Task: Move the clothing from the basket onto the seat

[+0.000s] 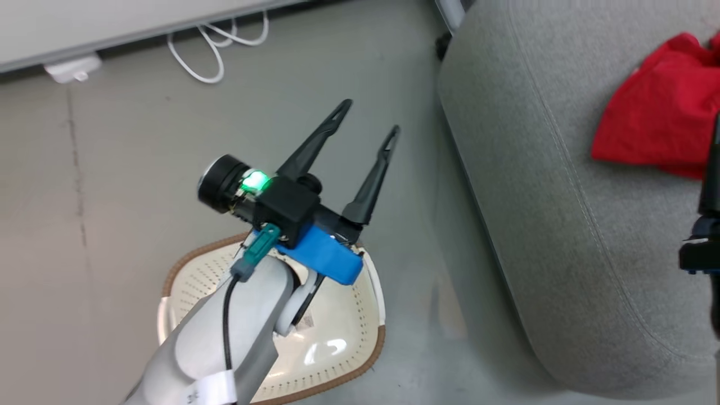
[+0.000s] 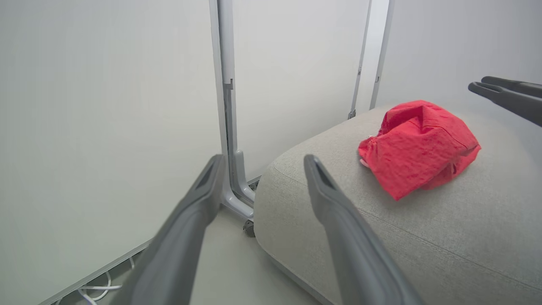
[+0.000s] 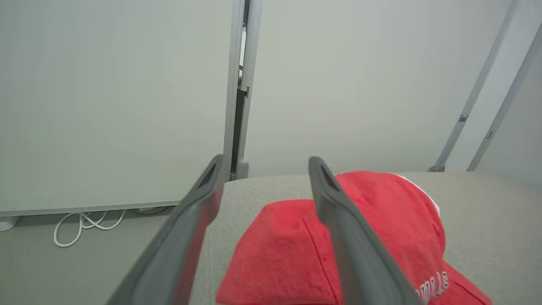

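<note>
Both grippers empty with jaws spread wide, left gripper (image 1: 370, 117) above the basket (image 1: 360, 374) that looks emptied, right gripper (image 3: 266, 160) near and over the red clothing (image 1: 658, 124) lying on the seat (image 1: 534, 169); risk: a finger snags fabric on pullback, dragging it off.

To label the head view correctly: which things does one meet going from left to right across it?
Basket → seat → red clothing. The left gripper overlaps the basket's span, so it is left out.
</note>
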Controlling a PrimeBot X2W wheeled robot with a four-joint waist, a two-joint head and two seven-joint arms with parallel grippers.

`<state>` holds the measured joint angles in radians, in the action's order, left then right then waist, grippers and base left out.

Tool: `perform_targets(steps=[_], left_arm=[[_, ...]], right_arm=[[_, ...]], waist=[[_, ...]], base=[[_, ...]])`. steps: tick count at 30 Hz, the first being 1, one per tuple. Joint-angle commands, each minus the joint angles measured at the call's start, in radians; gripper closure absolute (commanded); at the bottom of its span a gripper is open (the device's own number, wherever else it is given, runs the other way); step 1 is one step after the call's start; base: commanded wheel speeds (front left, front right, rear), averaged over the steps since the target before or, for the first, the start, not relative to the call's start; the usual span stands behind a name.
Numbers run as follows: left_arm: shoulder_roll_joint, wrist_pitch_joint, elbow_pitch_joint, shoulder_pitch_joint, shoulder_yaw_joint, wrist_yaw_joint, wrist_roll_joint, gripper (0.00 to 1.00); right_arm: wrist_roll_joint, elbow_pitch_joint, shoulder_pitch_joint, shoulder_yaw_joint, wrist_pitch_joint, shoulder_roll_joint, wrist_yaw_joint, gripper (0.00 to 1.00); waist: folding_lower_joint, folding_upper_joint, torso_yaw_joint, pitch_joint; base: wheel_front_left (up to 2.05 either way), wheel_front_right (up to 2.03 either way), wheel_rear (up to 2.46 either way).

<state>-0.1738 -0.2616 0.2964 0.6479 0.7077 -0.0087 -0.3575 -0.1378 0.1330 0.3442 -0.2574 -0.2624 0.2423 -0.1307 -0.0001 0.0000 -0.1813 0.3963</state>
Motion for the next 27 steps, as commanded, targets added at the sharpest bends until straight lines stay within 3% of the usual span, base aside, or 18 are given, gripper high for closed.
perform_targets(steps=[1,17,27], left_arm=[[0.005,-0.005,-0.014,-0.037,-0.039,0.003,0.009,0.00],[0.056,-0.005,-0.075,-0.269,-0.372,-0.005,0.102,0.00],[0.090,-0.005,-0.085,-0.401,-0.525,-0.027,0.147,0.00]], right_arm=[[-0.003,-0.008,-0.021,0.021,-0.004,-0.007,0.000,0.00],[-0.020,0.007,-0.040,0.207,-0.004,-0.047,0.000,0.00],[-0.013,0.026,-0.101,0.239,-0.004,-0.089,0.000,0.00]], waist=[[0.0001,0.0000,0.046,-0.055],[0.0001,0.0000,0.180,-0.205],[0.0001,0.0000,0.225,-0.282]], base=[[0.00,0.00,0.00],[0.00,0.00,0.00],[0.00,0.00,0.00]])
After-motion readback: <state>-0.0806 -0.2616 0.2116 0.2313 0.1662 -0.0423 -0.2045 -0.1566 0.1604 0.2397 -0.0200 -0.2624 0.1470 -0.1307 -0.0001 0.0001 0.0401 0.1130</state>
